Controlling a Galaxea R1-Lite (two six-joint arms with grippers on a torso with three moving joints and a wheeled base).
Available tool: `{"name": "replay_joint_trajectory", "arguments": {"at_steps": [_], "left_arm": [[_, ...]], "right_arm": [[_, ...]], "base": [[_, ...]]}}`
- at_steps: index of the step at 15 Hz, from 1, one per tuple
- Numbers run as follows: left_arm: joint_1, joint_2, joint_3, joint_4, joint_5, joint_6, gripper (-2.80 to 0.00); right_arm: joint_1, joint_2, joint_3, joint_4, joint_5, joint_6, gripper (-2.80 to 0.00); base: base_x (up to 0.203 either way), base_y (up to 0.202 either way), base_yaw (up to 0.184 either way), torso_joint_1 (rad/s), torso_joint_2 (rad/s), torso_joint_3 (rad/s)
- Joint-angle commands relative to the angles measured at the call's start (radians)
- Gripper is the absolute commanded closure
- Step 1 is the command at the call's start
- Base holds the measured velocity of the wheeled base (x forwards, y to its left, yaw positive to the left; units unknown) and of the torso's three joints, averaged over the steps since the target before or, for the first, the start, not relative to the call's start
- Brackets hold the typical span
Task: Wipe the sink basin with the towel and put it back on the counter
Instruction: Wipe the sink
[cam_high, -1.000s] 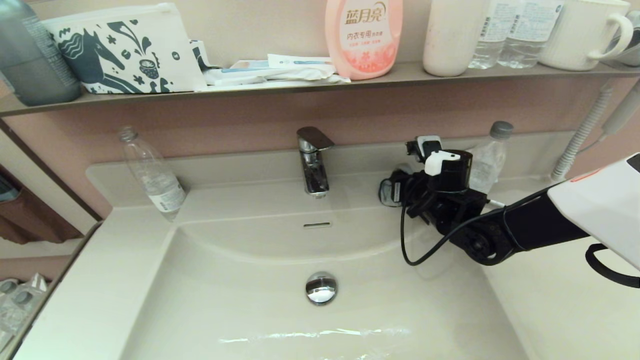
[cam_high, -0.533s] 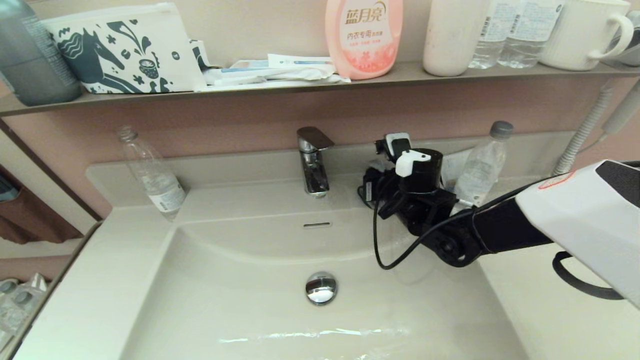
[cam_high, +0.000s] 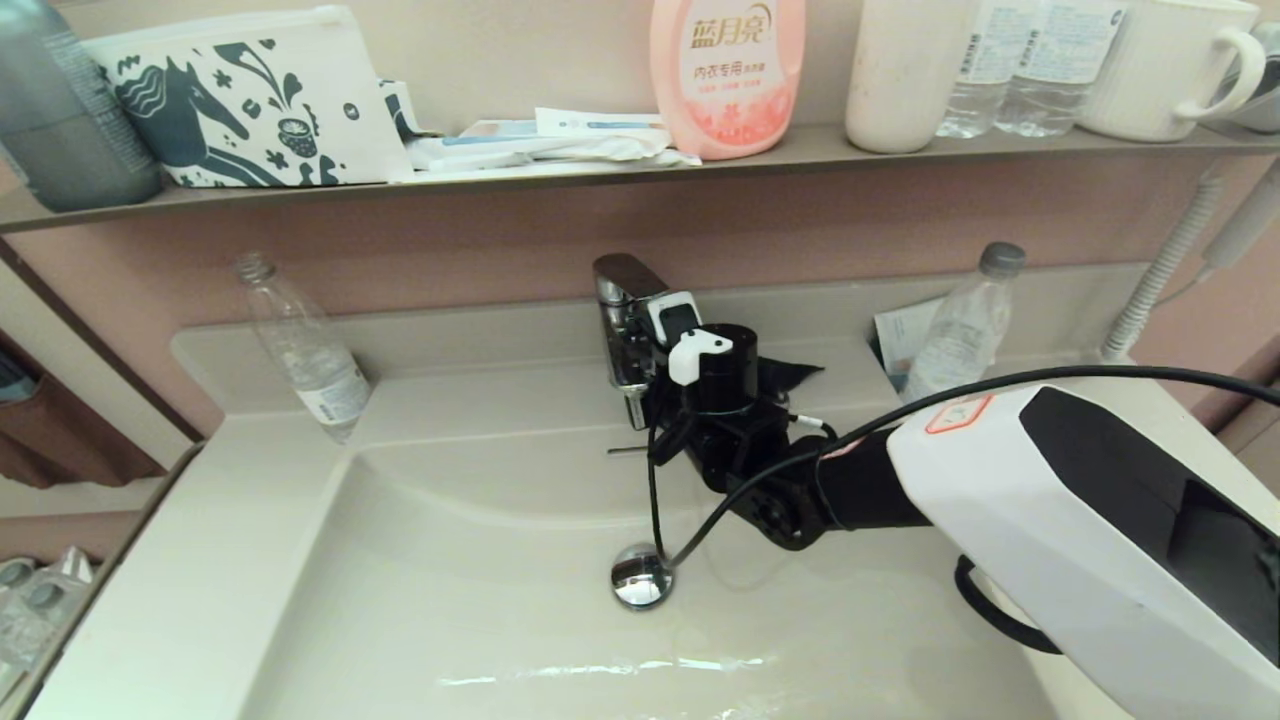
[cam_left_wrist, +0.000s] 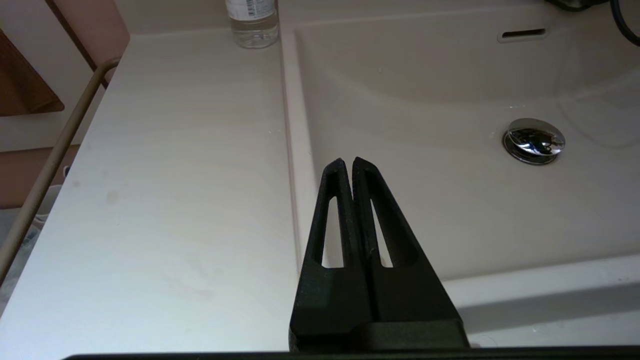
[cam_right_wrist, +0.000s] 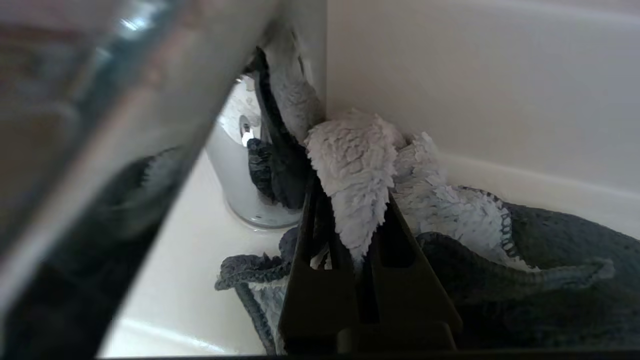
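My right gripper (cam_right_wrist: 350, 192) is shut on the towel (cam_right_wrist: 357, 200), a fluffy pale fold pinched between its fingers with dark grey cloth trailing beside it. It sits on the counter's back ledge, right against the base of the chrome faucet (cam_right_wrist: 245, 195). In the head view the right wrist (cam_high: 712, 385) hides the fingers, and a dark towel corner (cam_high: 790, 372) sticks out behind it. The cream sink basin (cam_high: 430, 610) with its chrome drain plug (cam_high: 641, 577) lies below. My left gripper (cam_left_wrist: 348, 162) is shut and empty, hovering over the basin's left rim beside the counter (cam_left_wrist: 175, 175).
A clear bottle (cam_high: 305, 350) leans at the back left of the counter and another (cam_high: 960, 325) stands at the back right with a white paper (cam_high: 898, 335) behind it. The brown-grey shelf (cam_high: 600, 168) above carries a pink bottle, cups and a pouch.
My right arm has swept left along the back ledge, from beside the right bottle to the faucet, dragging the towel with it. The left gripper shows no change.
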Motion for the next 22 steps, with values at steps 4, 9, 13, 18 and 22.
{"name": "replay_joint_trajectory", "arguments": {"at_steps": [4, 9, 13, 18, 22], "left_arm": [[0.000, 0.000, 0.000, 0.000, 0.000, 0.000, 0.00], [0.000, 0.000, 0.000, 0.000, 0.000, 0.000, 0.00], [0.000, 0.000, 0.000, 0.000, 0.000, 0.000, 0.00], [0.000, 0.000, 0.000, 0.000, 0.000, 0.000, 0.00], [0.000, 0.000, 0.000, 0.000, 0.000, 0.000, 0.00]], "right_arm": [[-0.018, 0.018, -0.014, 0.003, -0.001, -0.003, 0.00], [-0.086, -0.059, 0.122, -0.002, -0.022, -0.002, 0.00], [-0.157, -0.154, 0.282, -0.074, -0.024, -0.001, 0.00], [-0.229, -0.350, 0.529, -0.110, -0.022, 0.001, 0.00], [-0.174, -0.581, 0.623, 0.028, -0.029, 0.014, 0.00]], "base": [[0.000, 0.000, 0.000, 0.000, 0.00, 0.000], [0.000, 0.000, 0.000, 0.000, 0.00, 0.000], [0.000, 0.000, 0.000, 0.000, 0.00, 0.000], [0.000, 0.000, 0.000, 0.000, 0.00, 0.000], [0.000, 0.000, 0.000, 0.000, 0.00, 0.000]]}}
